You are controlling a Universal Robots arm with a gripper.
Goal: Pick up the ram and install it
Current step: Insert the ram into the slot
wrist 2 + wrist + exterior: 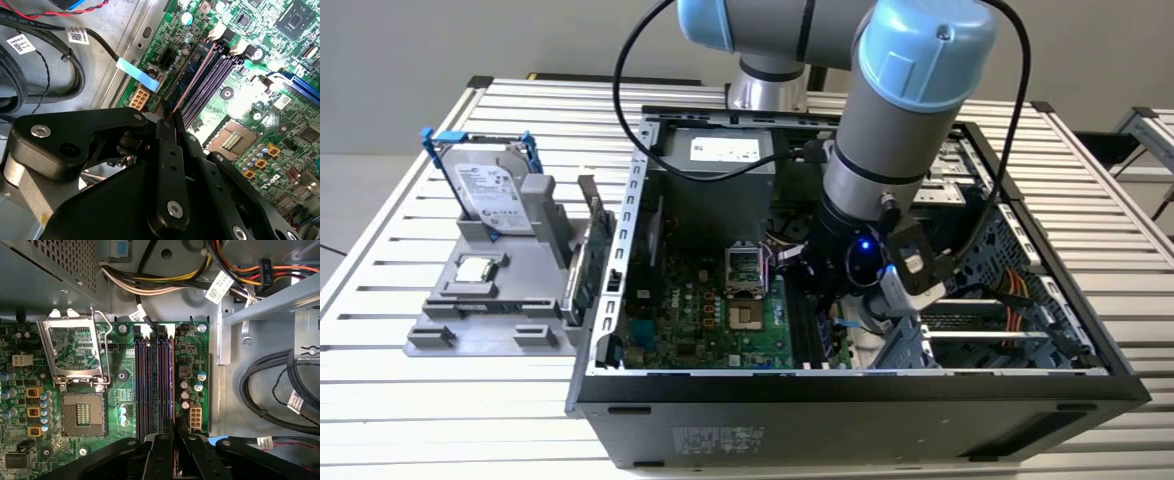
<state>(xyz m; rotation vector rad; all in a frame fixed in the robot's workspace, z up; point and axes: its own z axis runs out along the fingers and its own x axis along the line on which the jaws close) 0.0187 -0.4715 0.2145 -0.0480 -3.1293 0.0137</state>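
We see the ram [192, 85], a thin dark stick seen edge-on, clamped between the closed fingers of the black end effector [175, 440] and lined up over the dark memory slots [155, 385] on the green motherboard [195, 355] inside the open black computer case [854, 400]. We judge pickup done, seating not yet confirmed: we can't tell if it's latched. White cable tags [219, 287] carry print too small for us to read.

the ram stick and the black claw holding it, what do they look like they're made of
The thin edge-on ram stick looks like laminated circuit board, though little but its reddish edge shows above the purple slots. The black claw appears to be matte moulded plastic or coated metal, fastened with shiny metal screws.
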